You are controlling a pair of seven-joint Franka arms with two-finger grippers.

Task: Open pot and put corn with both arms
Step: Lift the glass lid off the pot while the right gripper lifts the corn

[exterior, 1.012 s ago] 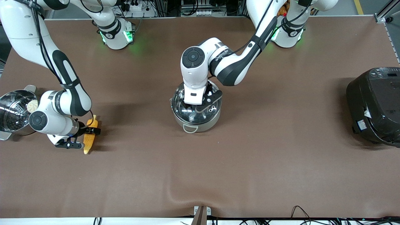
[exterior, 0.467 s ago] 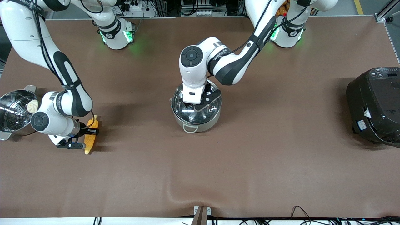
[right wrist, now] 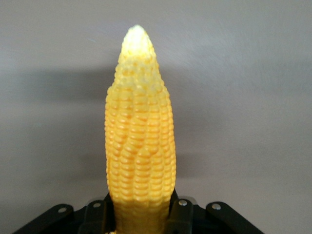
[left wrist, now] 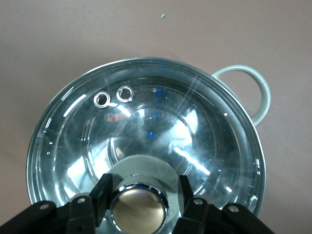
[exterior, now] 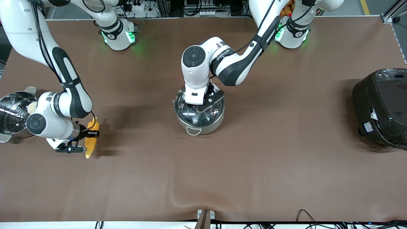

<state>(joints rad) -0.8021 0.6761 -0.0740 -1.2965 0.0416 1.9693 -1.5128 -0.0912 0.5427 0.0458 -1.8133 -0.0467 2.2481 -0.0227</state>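
Steel of a perforated steamer pot (exterior: 12, 113) with a white bun inside shows at the right arm's end of the brown surface (exterior: 254, 165). Just beside it the right gripper (exterior: 85, 140) has its fingers (right wrist: 178, 214) clenched on the thick end of the corn (exterior: 90, 142); the cob's tapered tip points toward the front camera, and its shadow falls on the surface beneath. Near the middle of the surface stands the pot (exterior: 199, 113), its glass lid (left wrist: 146, 141) on and one loop handle (left wrist: 253, 90) facing the front camera. The left gripper (left wrist: 140, 195) is down on the lid, its fingers (left wrist: 102, 192) closing on the round metallic knob (left wrist: 140, 207) from both sides. A big black cooker (exterior: 381, 106) sits at the left arm's end.
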